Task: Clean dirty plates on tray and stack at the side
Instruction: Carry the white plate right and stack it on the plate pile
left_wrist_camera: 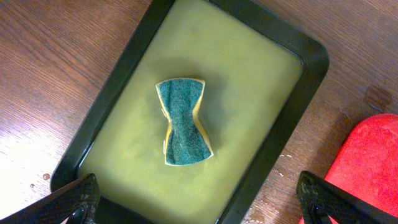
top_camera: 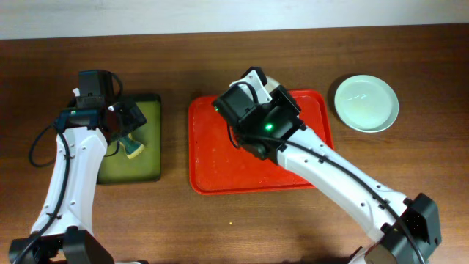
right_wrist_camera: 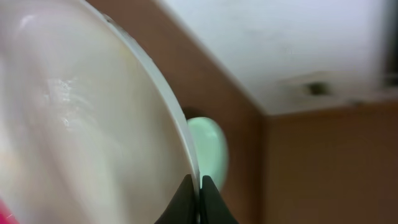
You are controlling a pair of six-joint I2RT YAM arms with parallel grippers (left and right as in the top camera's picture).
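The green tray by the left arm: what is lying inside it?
One sponge, green scrub side up with yellow edges, lies near the middle of the green tray. The floor beneath it is hidden.

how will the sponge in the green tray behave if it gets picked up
The sponge is probably soft: its waist is pinched into a bow-tie shape, so it should squash under a grip. Yellow foam edges suggest it is light. The green scouring face looks rough, so slipping seems unlikely.
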